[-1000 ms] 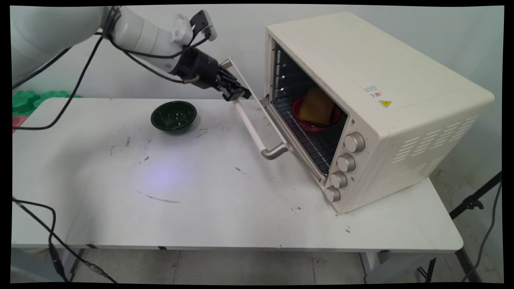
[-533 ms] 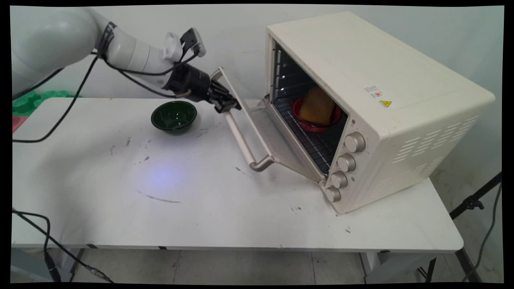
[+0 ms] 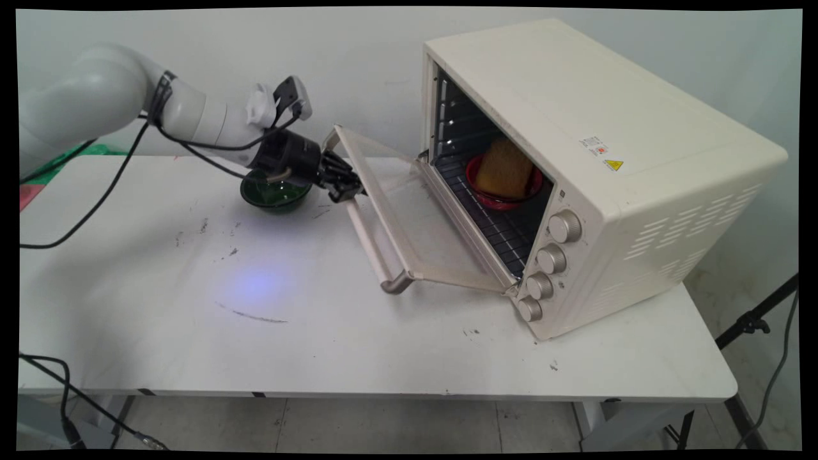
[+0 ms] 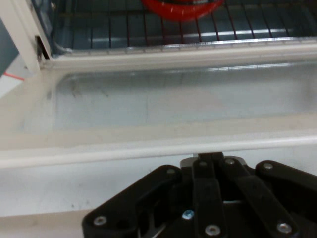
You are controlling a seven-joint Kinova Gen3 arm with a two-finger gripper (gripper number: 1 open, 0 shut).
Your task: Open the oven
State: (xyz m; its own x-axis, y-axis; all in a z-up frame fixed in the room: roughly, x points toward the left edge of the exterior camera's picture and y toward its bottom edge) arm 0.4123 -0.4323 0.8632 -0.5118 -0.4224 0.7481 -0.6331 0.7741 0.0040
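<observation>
A cream toaster oven (image 3: 594, 121) stands on the right of the white table (image 3: 287, 332). Its glass door (image 3: 409, 217) hangs more than half open, tilted down toward the table. My gripper (image 3: 350, 190) is shut and hooked behind the far end of the door's white bar handle (image 3: 374, 246). In the hand view the door's top edge runs across just above my gripper (image 4: 210, 157), with the door glass (image 4: 173, 104) behind it. On the oven rack sits a red bowl (image 3: 505, 190) holding a yellow-brown piece (image 3: 505, 167). A dark green bowl (image 3: 275, 195) lies just under my wrist, partly hidden.
Black cables (image 3: 96, 198) hang from the arm over the table's left part. Green and red foam pieces (image 3: 29, 191) lie at the far left edge. A black tripod leg (image 3: 754, 319) stands beyond the table's right end. The oven's knobs (image 3: 549, 259) face the near side.
My gripper has moved down and to the left with the handle, swinging the oven door from about half open to well over half open. My wrist now covers part of the green bowl.
</observation>
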